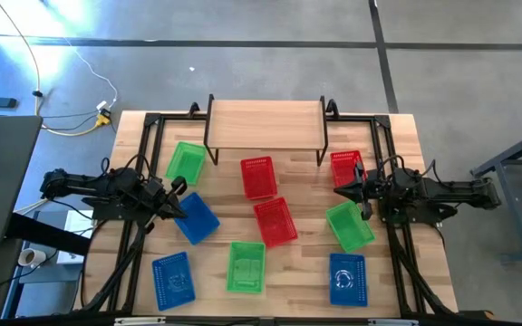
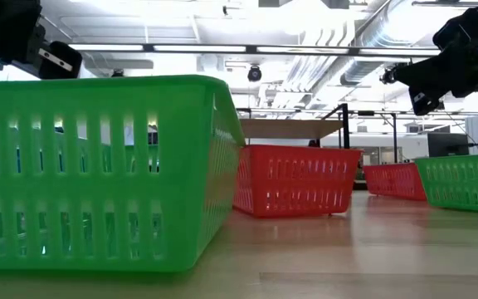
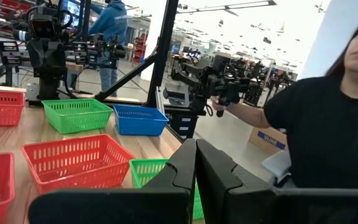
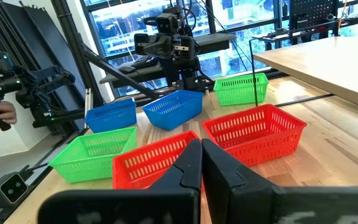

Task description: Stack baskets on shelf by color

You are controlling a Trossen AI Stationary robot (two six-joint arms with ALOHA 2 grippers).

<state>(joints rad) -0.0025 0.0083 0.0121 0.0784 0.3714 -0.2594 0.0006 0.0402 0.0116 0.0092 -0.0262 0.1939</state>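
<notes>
Nearest the front edge of the worktop (image 1: 406,154), seen from above, lie three baskets in a row: a blue basket (image 1: 172,277) at the left, a green basket (image 1: 246,266) in the middle, and a second blue basket (image 1: 348,278) at the right. Farther in sit a tilted red basket (image 1: 275,222), a third blue basket (image 1: 196,218) beside the left claw (image 1: 176,193), and a green basket (image 1: 350,225) beside the right claw (image 1: 350,189). Beyond these, a red basket (image 1: 257,177), another green basket (image 1: 186,162) and a third red basket (image 1: 345,167) lie just before the shelf (image 1: 265,123). All nine are alike: small rectangular plastic tubs with slotted mesh walls, each standing mouth up, none nested in another. They appear scattered, colours mixed, so that sorting remains wholly to be done. The shelf, a light wood plank on thin black legs at the far edge, carries nothing.

Both claws hover above the worktop at mid-depth, pointing inward, the wrist views showing each with fingers pressed together and holding nothing, apparently poised to begin. Past the worktop, a person (image 3: 328,118) holds a control handle.
</notes>
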